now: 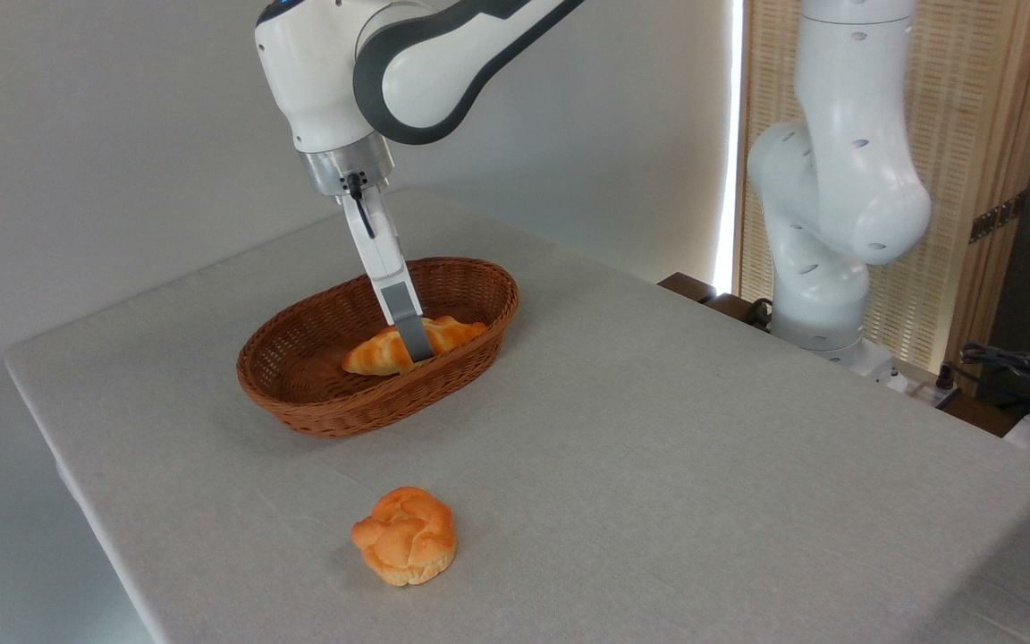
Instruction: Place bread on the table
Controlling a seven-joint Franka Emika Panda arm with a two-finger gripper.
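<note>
Gripper: the gripper (414, 344) reaches down into the wicker basket (318, 402) at a slight slant, its tip low against the middle of the braided loaf (381, 353). Only one finger (403, 313), white above with a grey pad below, shows from this side; the other is hidden behind it.
Grip: I cannot tell whether the jaws are spread or closed, nor whether they pinch the loaf. The visible finger crosses in front of the loaf and appears to touch it.
Braided loaf: golden-orange, lying lengthwise inside the basket, right at the fingertip. One tapered end sticks out to the left of the finger, the other to its right, towards the basket's far rim.
Wicker basket: brown, oval, resting on the table directly under the gripper, its near wall below and in front of the fingertip.
Round bun: a small knotted bun (405, 535) sits on the cloth well below the gripper in the picture, nearer the camera, apart from the basket.
Table: the table (658, 429) is covered in plain light grey cloth and spreads out on all sides beneath the gripper.
Arm: the white and grey arm (372, 72) comes in from the top of the picture above the gripper; its white base column (837, 179) stands far to the right, beyond the table edge.
</note>
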